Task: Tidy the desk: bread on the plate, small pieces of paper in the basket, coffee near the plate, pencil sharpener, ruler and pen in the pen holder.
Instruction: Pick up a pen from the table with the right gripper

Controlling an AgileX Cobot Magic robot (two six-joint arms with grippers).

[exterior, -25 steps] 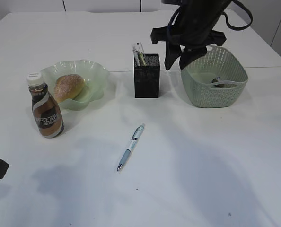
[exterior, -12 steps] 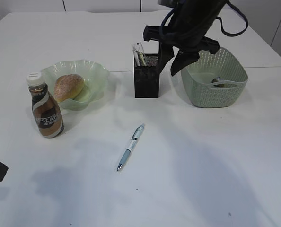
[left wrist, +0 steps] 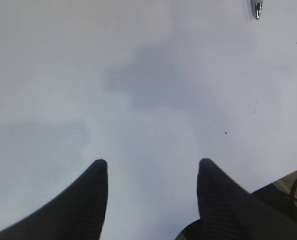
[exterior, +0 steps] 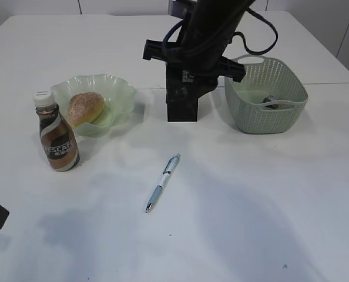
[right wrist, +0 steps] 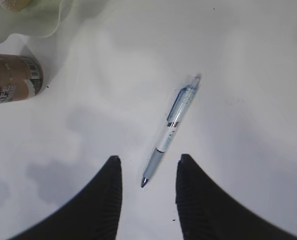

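Bright, even, diffuse lighting. Soft grey shadows blotched across the white surface [exterior: 268, 194] in all three views, none hard-edged. Exterior view sharp. Wrist views slightly soft; dark tool [right wrist: 147, 165] fingers blurred at bottom edge.

The white table [exterior: 292, 194] bears a coffee bottle [exterior: 56, 135], plate [exterior: 118, 94], pen holder [exterior: 182, 103], basket [exterior: 267, 100] and pen [exterior: 163, 182] (lying loose).

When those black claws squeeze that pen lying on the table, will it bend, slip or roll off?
The pen looks like hard plastic, so it probably stays stiff. Its round, smooth barrel may slip or roll on the flat white table; its clip might check that. It looks slim, so likely light.
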